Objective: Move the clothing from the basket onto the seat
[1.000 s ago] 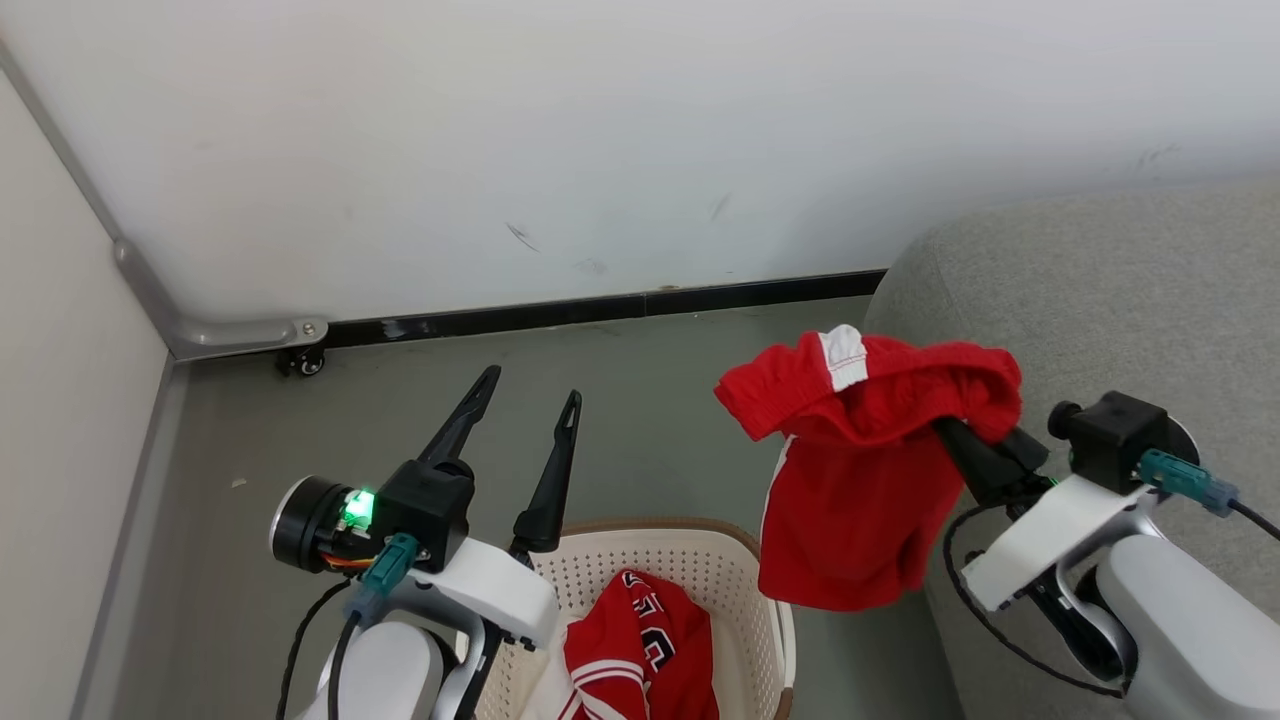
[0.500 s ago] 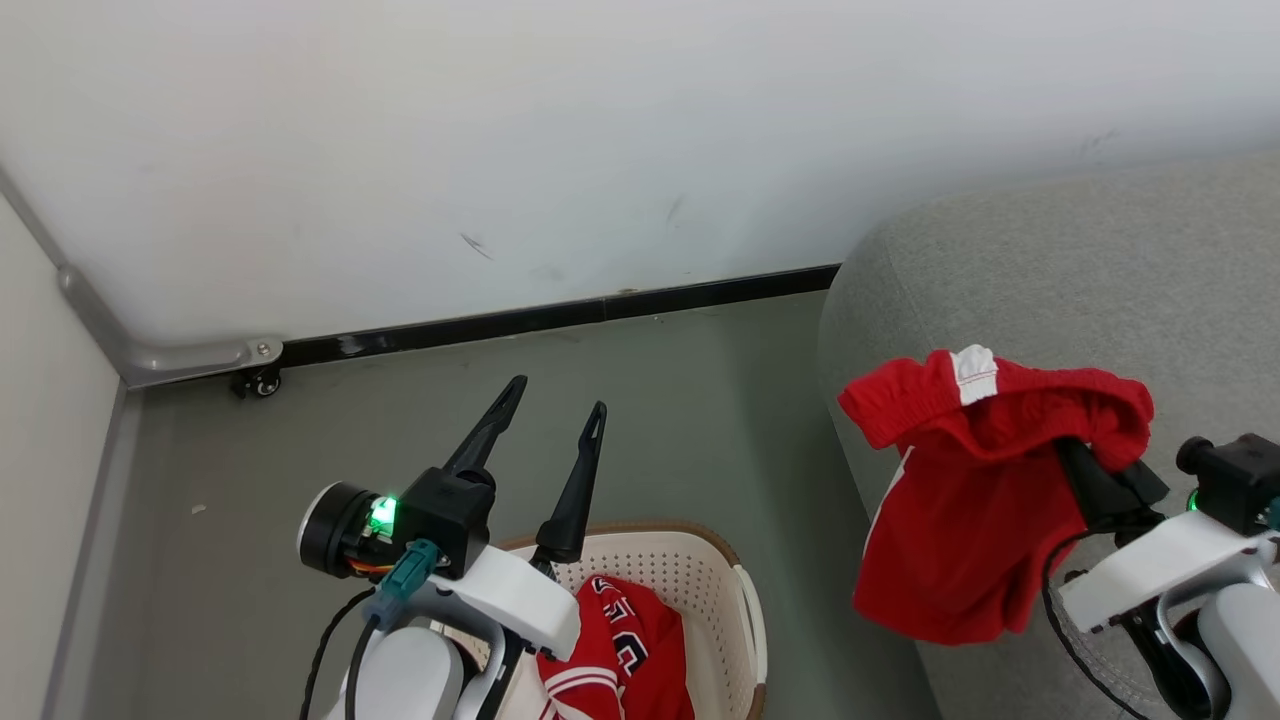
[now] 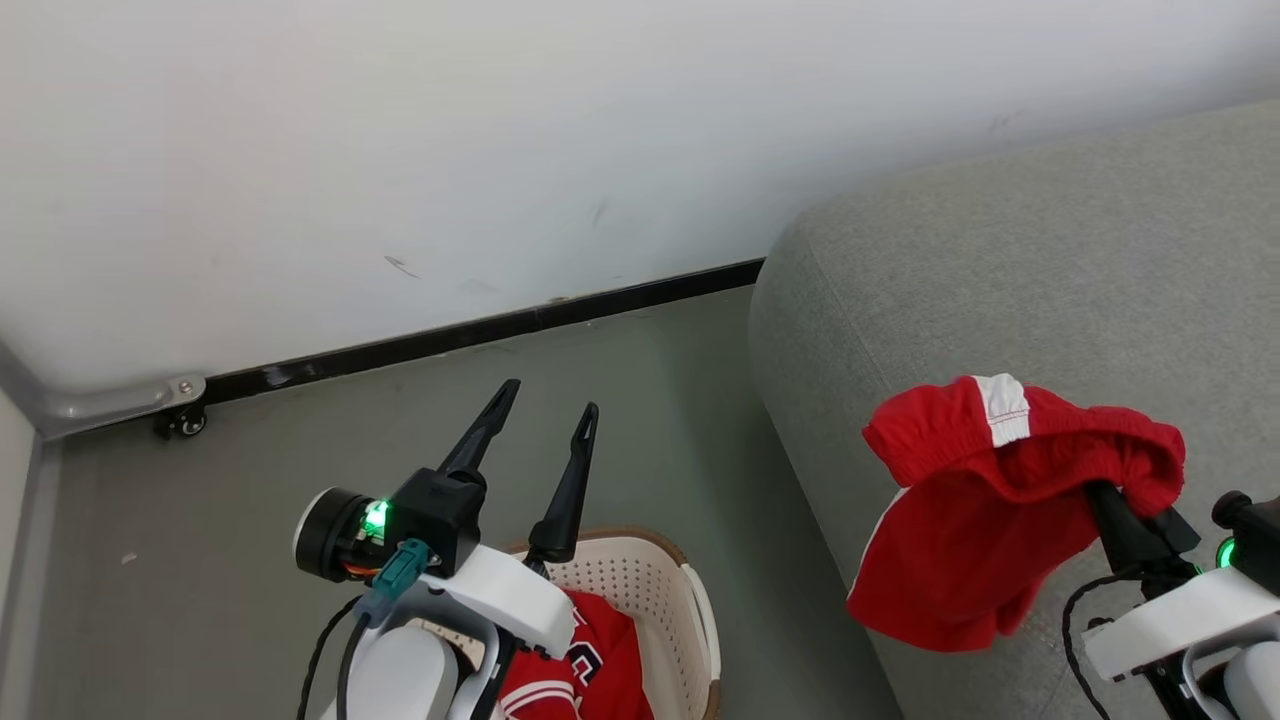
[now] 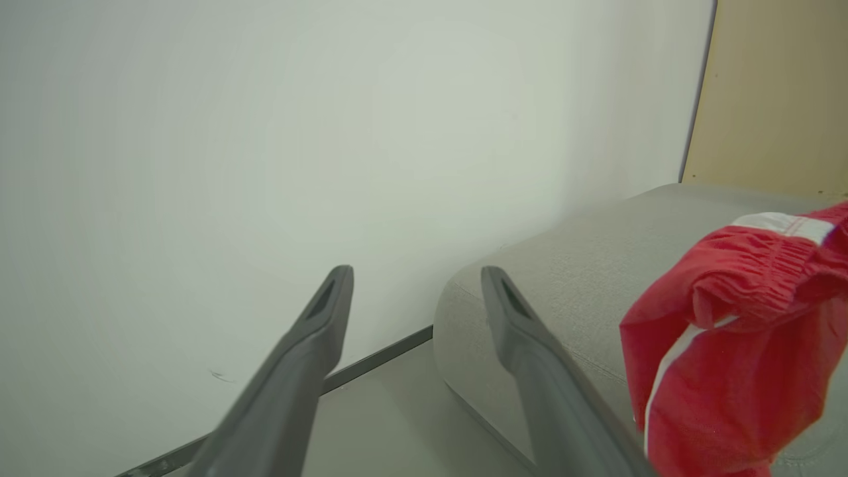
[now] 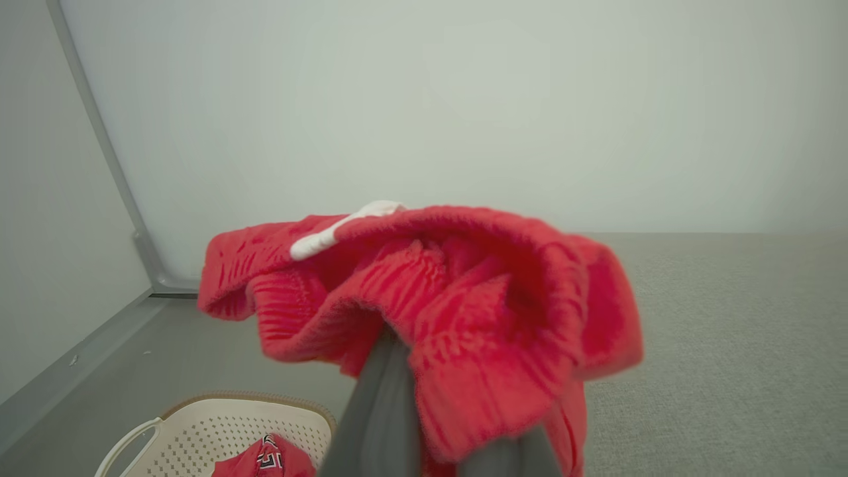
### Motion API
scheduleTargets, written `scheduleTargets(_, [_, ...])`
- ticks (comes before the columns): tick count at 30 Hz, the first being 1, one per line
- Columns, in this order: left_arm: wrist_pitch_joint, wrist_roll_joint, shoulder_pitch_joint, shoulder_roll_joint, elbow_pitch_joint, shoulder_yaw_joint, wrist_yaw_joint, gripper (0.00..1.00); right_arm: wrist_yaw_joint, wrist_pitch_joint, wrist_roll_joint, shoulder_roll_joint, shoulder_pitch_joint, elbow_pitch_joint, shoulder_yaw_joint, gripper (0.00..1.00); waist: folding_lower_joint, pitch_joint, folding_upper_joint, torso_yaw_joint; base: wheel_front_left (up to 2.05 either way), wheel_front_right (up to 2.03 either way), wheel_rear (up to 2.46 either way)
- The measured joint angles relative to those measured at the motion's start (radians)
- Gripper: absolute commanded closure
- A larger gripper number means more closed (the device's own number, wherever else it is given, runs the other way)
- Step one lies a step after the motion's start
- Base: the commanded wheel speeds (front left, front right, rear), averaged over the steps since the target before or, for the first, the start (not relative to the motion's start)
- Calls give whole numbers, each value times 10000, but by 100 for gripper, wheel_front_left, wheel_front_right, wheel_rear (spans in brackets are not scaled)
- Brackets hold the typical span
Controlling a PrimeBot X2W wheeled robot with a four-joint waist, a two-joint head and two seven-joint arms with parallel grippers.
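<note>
The red shorts [image 3: 980, 520] with a white stripe hang bunched from my right gripper [image 3: 1105, 500], which is shut on their waistband, above the near left part of the light-grey seat [image 3: 1000, 260]. In the right wrist view the shorts [image 5: 464, 298] drape over both fingers and hide the tips. The red jersey [image 3: 590, 670] lies in the cream basket [image 3: 690, 600] on the floor at the bottom, partly hidden by my left arm. My left gripper [image 3: 549, 397] stands open and empty above the basket's far rim, its fingers pointing toward the wall.
A white wall with a black baseboard [image 3: 480, 330] runs behind the grey floor. A metal rail with a small caster [image 3: 180, 425] sits at the left corner. A tan panel [image 4: 775, 93] stands beyond the seat [image 4: 563, 265].
The head camera has turned right. My right gripper has carried the shorts from beside the basket to over the seat's edge. The left gripper stays open over the basket.
</note>
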Motion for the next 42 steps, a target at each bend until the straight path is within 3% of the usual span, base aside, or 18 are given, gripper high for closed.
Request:
scheduleTargets(21, [-119,-10,146,337,-236,650,433,0,0,470,-393,274,475,-1519,-330,100,0,85,0,-1489,0,0,0])
scheduleTargets(42, [-169,224,267,970,-1475,1124,895,0,0,1889,731,-1310,-3070,-1678,-1935,100,0,982,0,-1748,0,0,0])
